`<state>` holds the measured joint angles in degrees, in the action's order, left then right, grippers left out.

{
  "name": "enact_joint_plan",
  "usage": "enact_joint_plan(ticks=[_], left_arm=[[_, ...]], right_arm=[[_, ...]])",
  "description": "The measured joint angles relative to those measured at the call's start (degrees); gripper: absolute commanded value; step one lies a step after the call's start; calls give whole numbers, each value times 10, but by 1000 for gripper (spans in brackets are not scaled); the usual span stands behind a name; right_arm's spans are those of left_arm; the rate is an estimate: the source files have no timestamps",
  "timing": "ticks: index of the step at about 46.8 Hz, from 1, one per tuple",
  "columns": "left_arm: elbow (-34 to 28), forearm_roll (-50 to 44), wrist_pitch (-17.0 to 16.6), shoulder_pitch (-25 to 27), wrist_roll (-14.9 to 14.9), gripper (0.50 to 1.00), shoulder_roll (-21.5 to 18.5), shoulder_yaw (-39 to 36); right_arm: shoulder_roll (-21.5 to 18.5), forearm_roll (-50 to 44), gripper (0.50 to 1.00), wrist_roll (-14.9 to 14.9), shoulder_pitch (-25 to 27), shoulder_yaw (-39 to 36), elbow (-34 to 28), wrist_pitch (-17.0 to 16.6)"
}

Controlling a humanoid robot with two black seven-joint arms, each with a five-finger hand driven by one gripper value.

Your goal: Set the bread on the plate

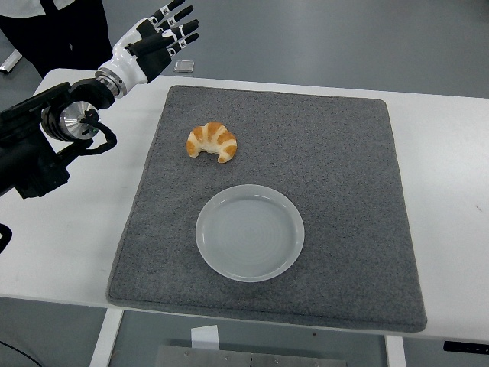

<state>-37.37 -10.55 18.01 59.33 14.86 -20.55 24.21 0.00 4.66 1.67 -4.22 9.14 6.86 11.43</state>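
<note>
A golden croissant (212, 142) lies on the grey mat (344, 176), toward its far left. A pale round plate (250, 232) sits empty on the mat, just in front of the croissant. My left hand (157, 37) is raised past the table's far left corner, fingers spread and holding nothing, well up and left of the croissant. The left arm (46, 138) comes in over the table's left side. My right arm is out of view.
A person in dark clothing (61, 38) stands at the top left, behind the table. A small pale object (183, 66) lies on the floor beyond the far edge. The white table (443, 191) shows bare around the mat.
</note>
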Motion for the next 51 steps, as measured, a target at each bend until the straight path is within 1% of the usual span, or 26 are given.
enact_joint_plan(ticks=[21,44,51], left_arm=[[15,1,-1,0,0,992,1,-1],[16,2,0,4,0,990,-1,-5],[7,3,-8,14,0,990,-9,-5]], right_arm=[[0,0,952,0,0,0,0,0],[0,0,952,0,0,0,0,0],[0,0,952,0,0,1,0,-1]])
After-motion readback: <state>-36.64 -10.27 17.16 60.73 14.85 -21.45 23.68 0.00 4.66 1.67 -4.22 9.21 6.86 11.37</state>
